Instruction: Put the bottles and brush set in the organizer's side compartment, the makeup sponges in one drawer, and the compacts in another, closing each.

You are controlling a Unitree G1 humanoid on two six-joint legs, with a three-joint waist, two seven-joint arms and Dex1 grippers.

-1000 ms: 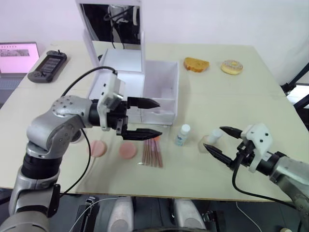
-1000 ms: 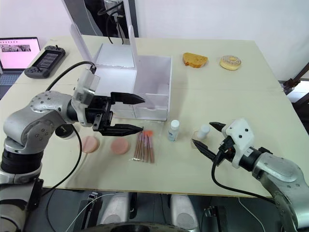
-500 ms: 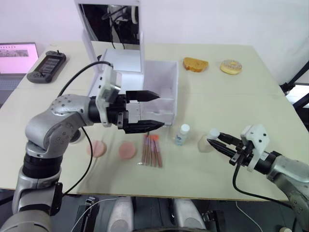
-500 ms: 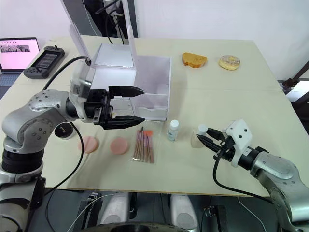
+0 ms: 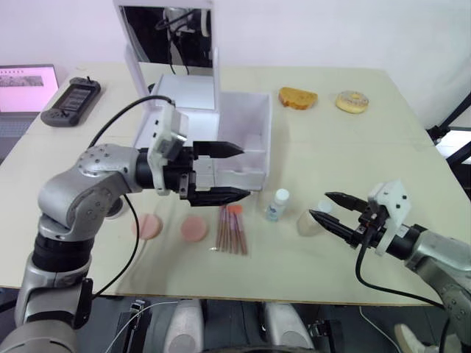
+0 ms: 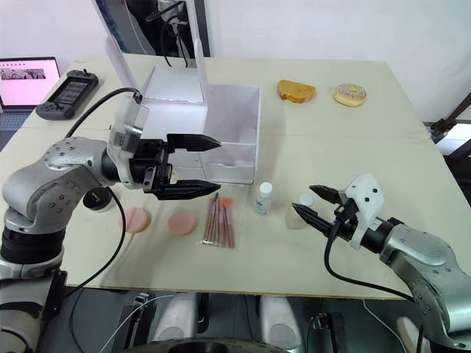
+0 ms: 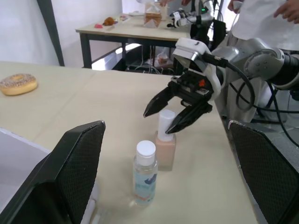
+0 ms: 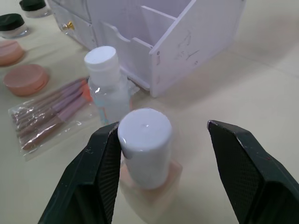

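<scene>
The foundation bottle (image 8: 147, 170) is a squat, peach-coloured glass bottle with a tall white cylindrical cap. It stands upright on the table (image 5: 353, 140), near the front edge toward the robot's right. The right gripper (image 5: 324, 208) has its two black fingers spread wide on either side of the cap, one finger close against it and the other clearly apart, gripping nothing.

Just beside it stands the clear bottle (image 5: 278, 205), slimmer, with a white screw cap and a pale blue label; the printing on the label is too small to read. The brush set (image 5: 232, 229) lies flat beside that, several pinkish-purple handled brushes sealed in a clear plastic sleeve.

The white organizer (image 5: 221, 136) sits behind these things, its lid with a mirror raised and its side compartment open at the top. Scribbled grey marks show on its side wall, not legible as words.

The left gripper (image 5: 234, 171) hangs in front of the organizer's drawers, fingers wide apart and empty. Two round pink sponges (image 5: 195, 229) lie on the table near the brush set.
</scene>
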